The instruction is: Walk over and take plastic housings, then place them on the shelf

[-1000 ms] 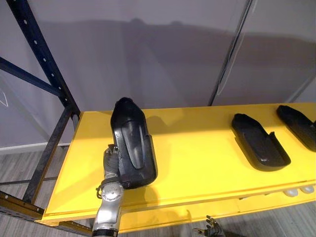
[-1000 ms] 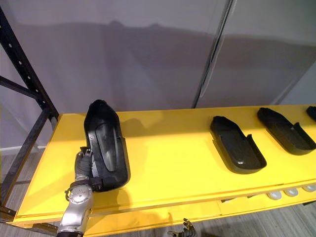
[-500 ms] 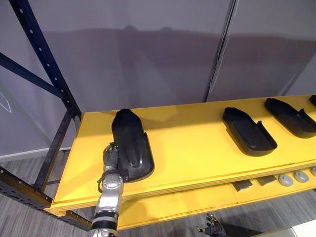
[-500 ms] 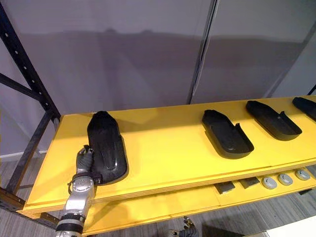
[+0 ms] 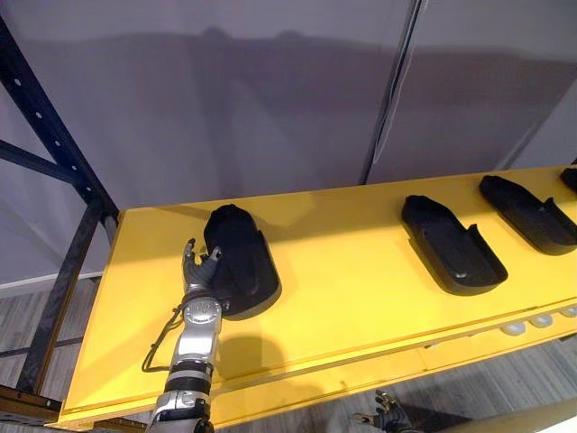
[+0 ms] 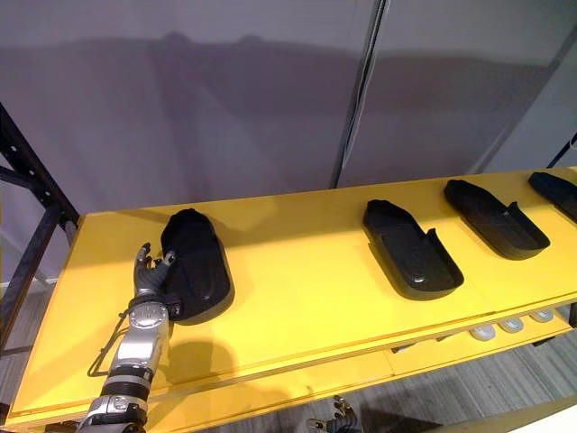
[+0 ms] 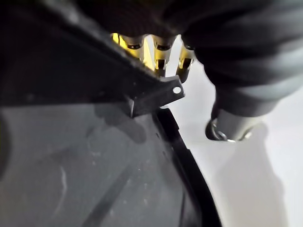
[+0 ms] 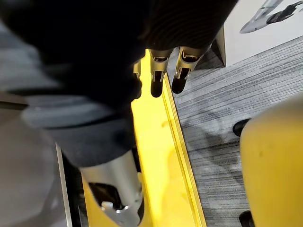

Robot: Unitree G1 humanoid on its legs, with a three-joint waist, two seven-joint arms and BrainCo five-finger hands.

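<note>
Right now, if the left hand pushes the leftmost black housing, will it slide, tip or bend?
The housing looks like a rigid moulded shell, so it probably keeps its shape. It lies low and flat on the smooth yellow shelf, so it would likely slide, not tip.

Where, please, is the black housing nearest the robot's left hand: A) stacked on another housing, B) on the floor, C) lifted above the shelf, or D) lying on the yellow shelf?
D: the housing lies flat on the yellow shelf, with the left hand open beside it.
</note>
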